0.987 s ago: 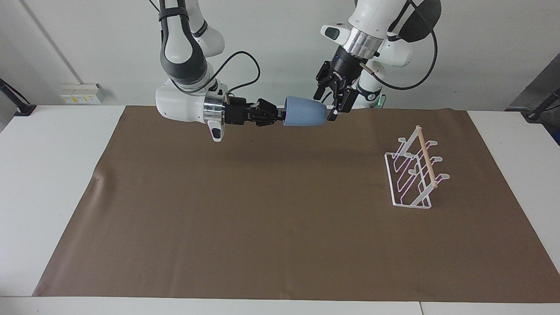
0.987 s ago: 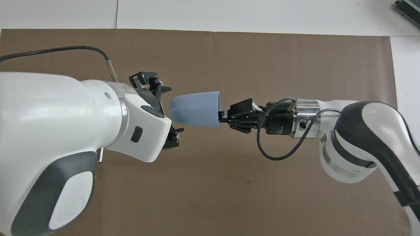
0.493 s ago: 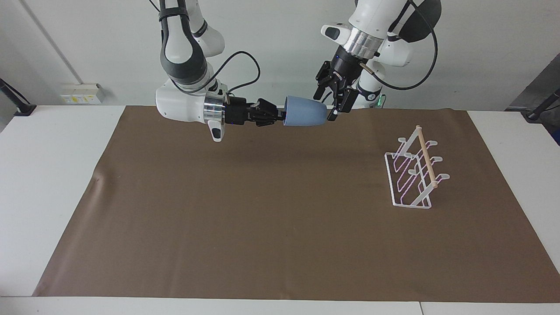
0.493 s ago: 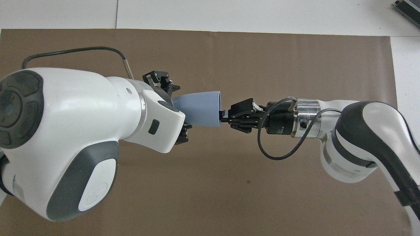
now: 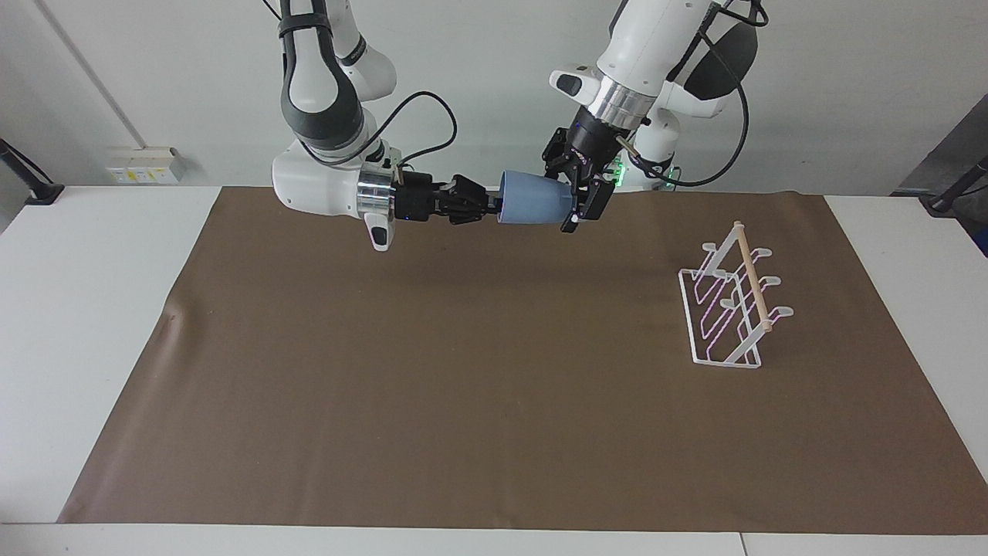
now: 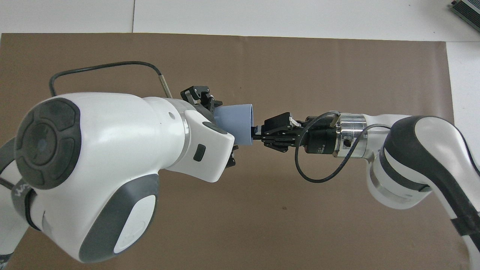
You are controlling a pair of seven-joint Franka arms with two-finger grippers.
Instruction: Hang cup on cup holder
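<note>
Two arms meet in the air over the robots' edge of the brown mat point(image 5: 494, 386), which covers most of the white table point(image 5: 93, 309). Largest of the loose things, the cup holder point(image 5: 729, 309) stands on the mat toward the left arm's end of the table, roughly midway between the robots' edge and the edge away from them, well apart from both grippers; its white wire prongs point up and a light wooden rod point(image 5: 752, 274) runs along its top. Nothing hangs on it.

Next in size, the light-blue cup point(image 5: 532, 202) is held off the mat on its side, its open mouth toward the right arm and its narrower base toward the left arm. It sits above the mat's edge nearest the robots, about the middle of that edge.

Reaching level from the right arm's end, the right gripper point(image 5: 494, 207) has its fingertips pinched tight on the cup's rim. Coming down from above, the left gripper point(image 5: 577, 193) stands spread wide around the cup's base end, one finger on each side, not yet closed on it.
</note>
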